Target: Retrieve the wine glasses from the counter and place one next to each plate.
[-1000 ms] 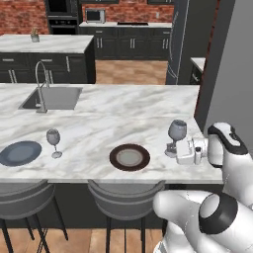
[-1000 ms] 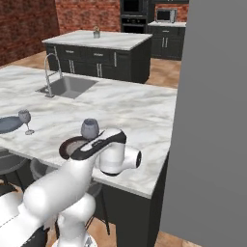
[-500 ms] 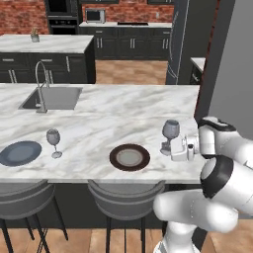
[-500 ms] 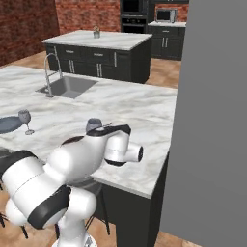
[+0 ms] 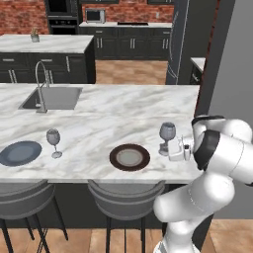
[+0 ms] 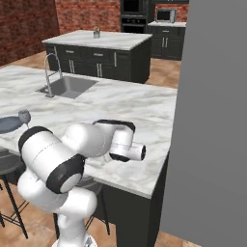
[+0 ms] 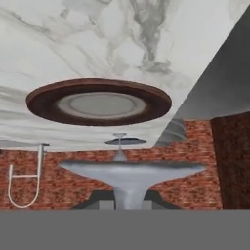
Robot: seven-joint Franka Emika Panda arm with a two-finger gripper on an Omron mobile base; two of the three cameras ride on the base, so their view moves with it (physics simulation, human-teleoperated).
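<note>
glass (image 5: 167, 133) now nearer brown-rimmed plate (image 5: 129, 157), fingers pinching its stem; hand view's plate upside down, left view's upright

This is a home kitchen. A white grey-veined marble table (image 5: 113, 106) carries a steel sink (image 5: 54, 97) with a curved faucet (image 5: 40, 89). Black cabinets (image 5: 126, 48), a microwave (image 5: 95, 16) and a red brick wall (image 5: 20, 17) stand behind.

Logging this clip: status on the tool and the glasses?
Tool shut on second wine glass, beside brown-rimmed plate. First wine glass standing by blue-grey plate. Nothing in the way.
</note>
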